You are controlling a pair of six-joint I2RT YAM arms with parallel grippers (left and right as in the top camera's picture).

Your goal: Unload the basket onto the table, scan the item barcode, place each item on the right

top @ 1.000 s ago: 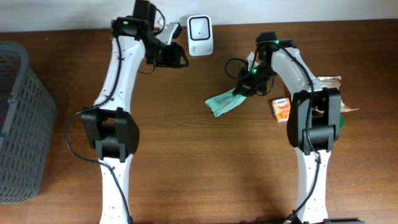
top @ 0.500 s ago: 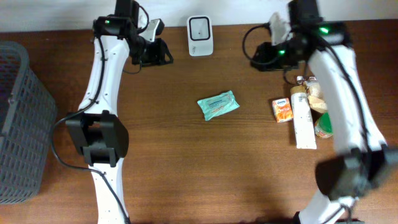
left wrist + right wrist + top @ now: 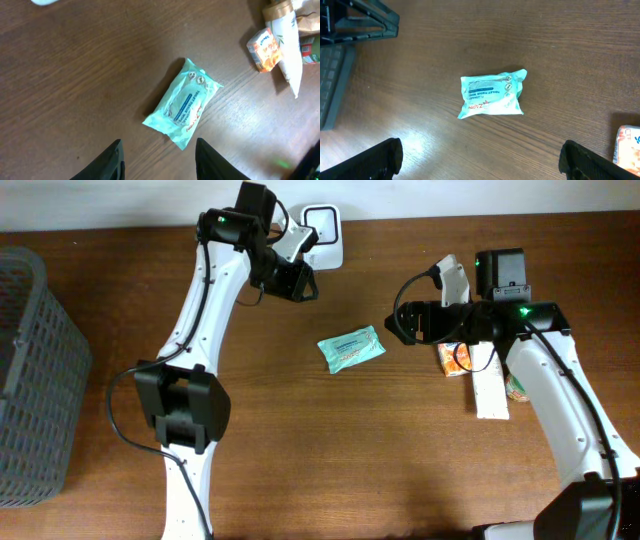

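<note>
The mint-green soft packet of wipes (image 3: 351, 348) is seen lying flat on the brown wooden table (image 3: 320, 470), printed face up and touched by neither tool. No barcode can be made out on that face, so it is judged to be underneath.

The right gripper (image 3: 480, 150) is poised near the packet's right-hand end, its fingers spread as wide as they go with nothing between them. It is well placed for a grab. The left gripper (image 3: 159, 144) is hung beyond the packet on its far left side, fingers parted and empty, so that the packet is kept in its camera's sight.

Further beyond the packet, at the table's far edge, a white box-shaped scanner (image 3: 330, 228) is stood, partly covered by the left arm.

Right of the packet, past the right gripper, a small orange carton (image 3: 455, 358) and a long white tube (image 3: 490, 392) are laid side by side, presumably awaiting their turn. Well to the packet's left, a grey slatted basket (image 3: 30, 380) is parked.

The scan is judged not yet done: the packet has to be lifted and its code turned to the scanner. Crumpling of the soft wrapper is to be expected.
</note>
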